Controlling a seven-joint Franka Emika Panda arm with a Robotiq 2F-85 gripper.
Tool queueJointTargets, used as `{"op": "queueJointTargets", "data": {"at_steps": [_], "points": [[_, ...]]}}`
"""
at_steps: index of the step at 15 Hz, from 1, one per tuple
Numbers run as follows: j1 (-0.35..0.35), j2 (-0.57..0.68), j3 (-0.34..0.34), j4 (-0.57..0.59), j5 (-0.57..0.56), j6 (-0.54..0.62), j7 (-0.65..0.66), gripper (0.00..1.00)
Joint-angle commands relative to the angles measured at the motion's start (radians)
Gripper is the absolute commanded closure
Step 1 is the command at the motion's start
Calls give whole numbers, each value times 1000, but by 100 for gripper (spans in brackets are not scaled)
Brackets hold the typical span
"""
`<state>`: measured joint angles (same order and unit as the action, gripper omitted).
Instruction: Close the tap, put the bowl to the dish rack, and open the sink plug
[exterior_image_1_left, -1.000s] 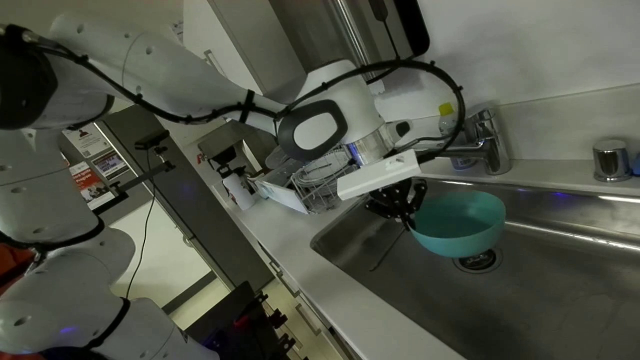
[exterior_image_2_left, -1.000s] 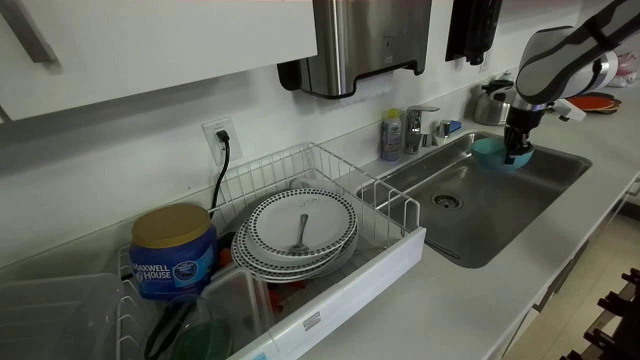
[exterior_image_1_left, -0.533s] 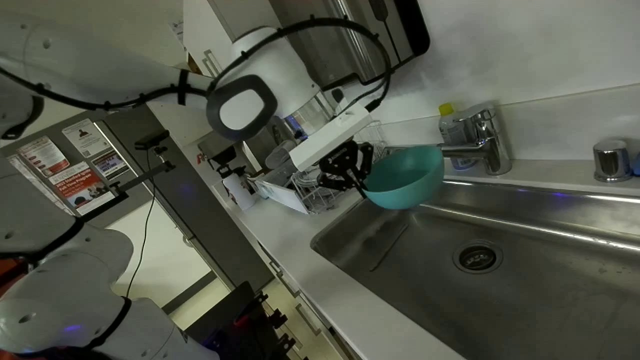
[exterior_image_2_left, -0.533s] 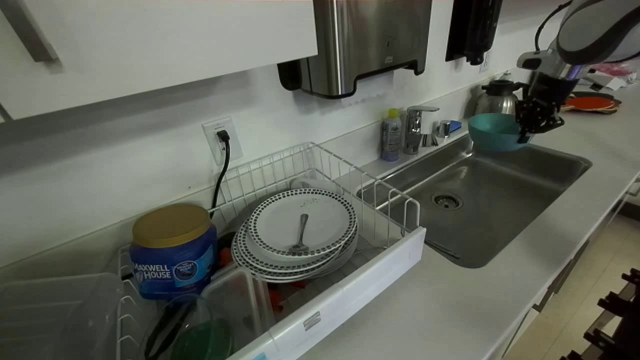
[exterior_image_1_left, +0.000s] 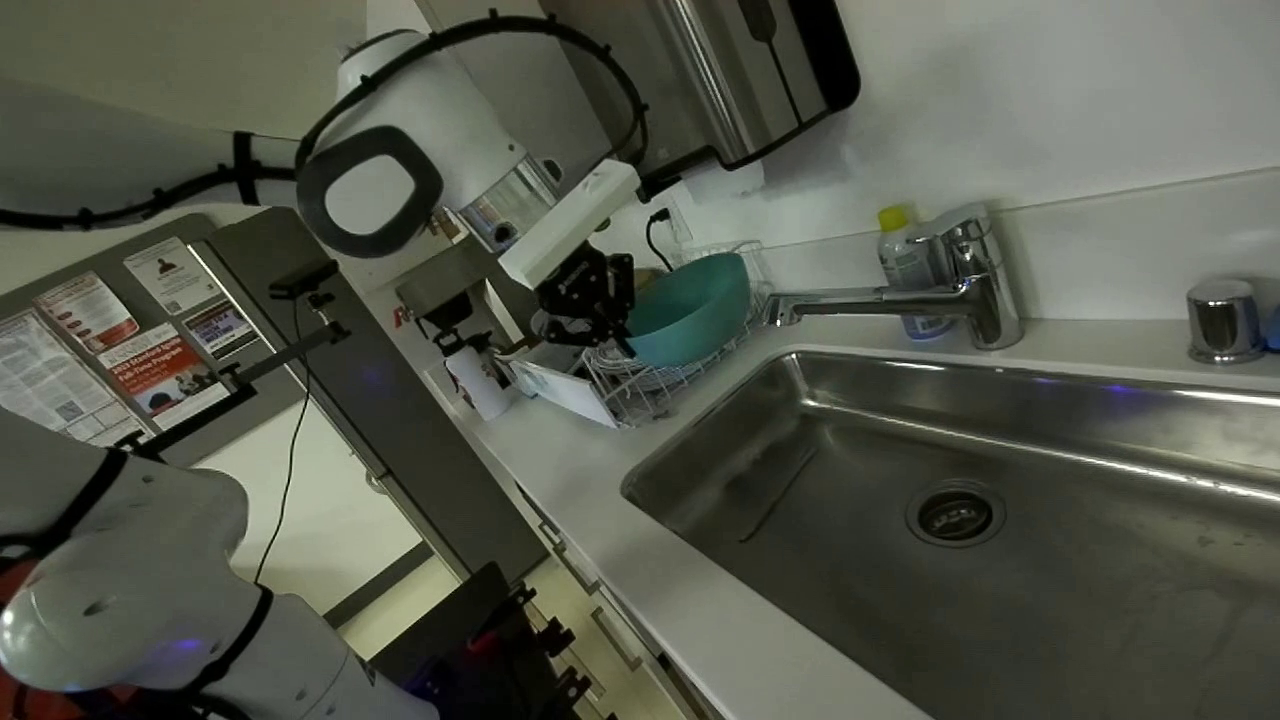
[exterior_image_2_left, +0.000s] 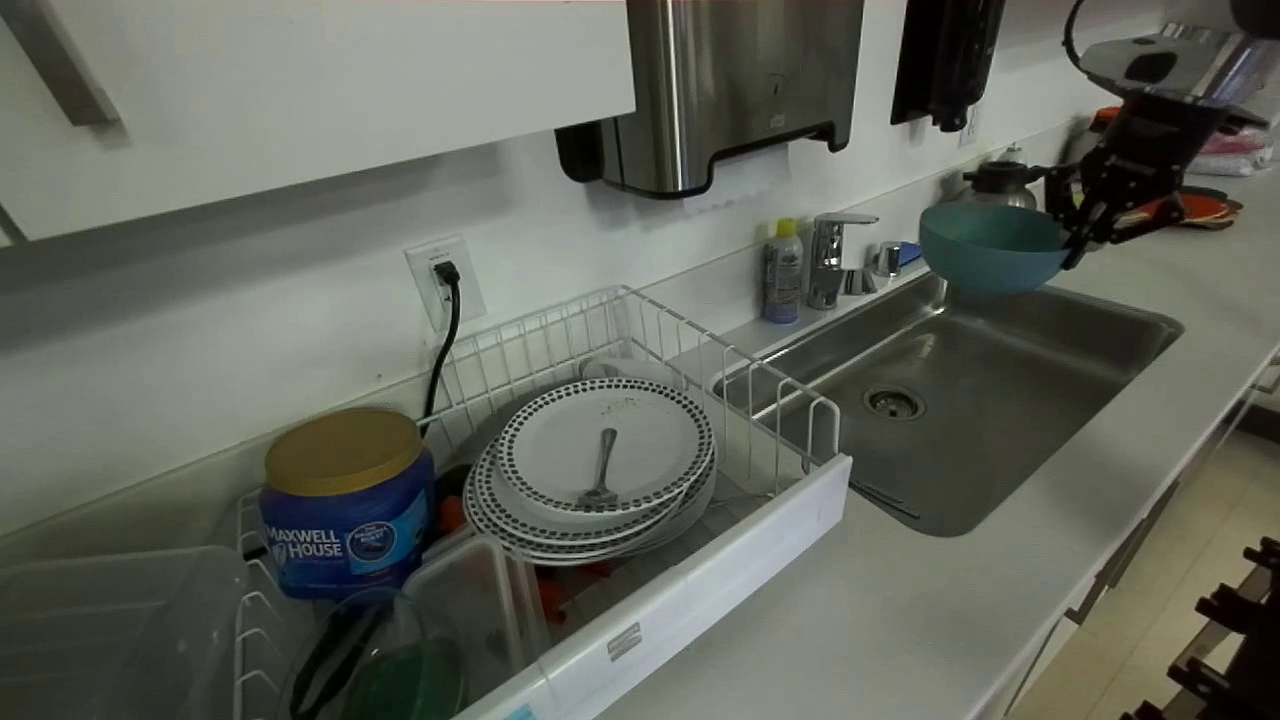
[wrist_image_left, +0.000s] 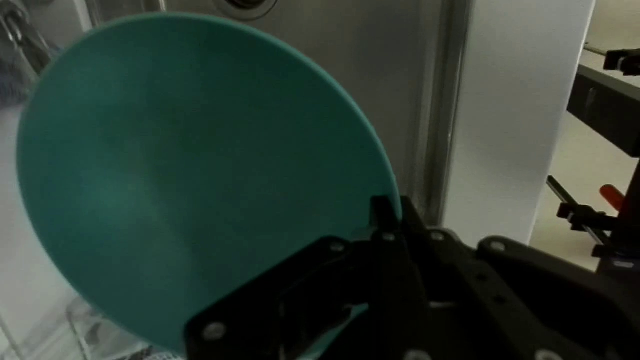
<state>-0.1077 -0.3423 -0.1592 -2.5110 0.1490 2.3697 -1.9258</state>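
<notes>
My gripper is shut on the rim of the teal bowl and holds it tilted in the air. In the wrist view the fingertips pinch the rim of the bowl. In an exterior view the bowl hangs above the sink's far end, with the gripper behind it. The chrome tap stands behind the sink; no water stream is visible. The wire dish rack is partly hidden by the bowl; it also shows fully loaded nearby. The dark sink plug sits in the drain.
The rack holds stacked plates, a fork, a blue coffee tub and clear plastic containers. A towel dispenser hangs on the wall. A spray bottle stands beside the tap. A steel sink is set into the white counter.
My gripper has lifted the bowl up out of the sink and moved it strongly left in one exterior view. The bowl now overlaps the dish rack there. The grip on the rim stays.
</notes>
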Motion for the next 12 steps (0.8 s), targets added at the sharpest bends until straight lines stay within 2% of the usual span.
{"op": "queueJointTargets", "data": {"at_steps": [1,2,3,5,8,9,12], "points": [[99,-74,-28,-12,16,-56,-128,99],[124,-65,-41,1,27,-66,-179,99],[95,-43,-23,-2,-6,-37,-87,96],[119,-48,-28,-1,2,-41,-128,96],[121,-48,-33,-1,3,-42,-140,96],[121,-48,-34,-1,3,-42,-145,99],[167,-41,-11,7,12,-42,-183,99]]}}
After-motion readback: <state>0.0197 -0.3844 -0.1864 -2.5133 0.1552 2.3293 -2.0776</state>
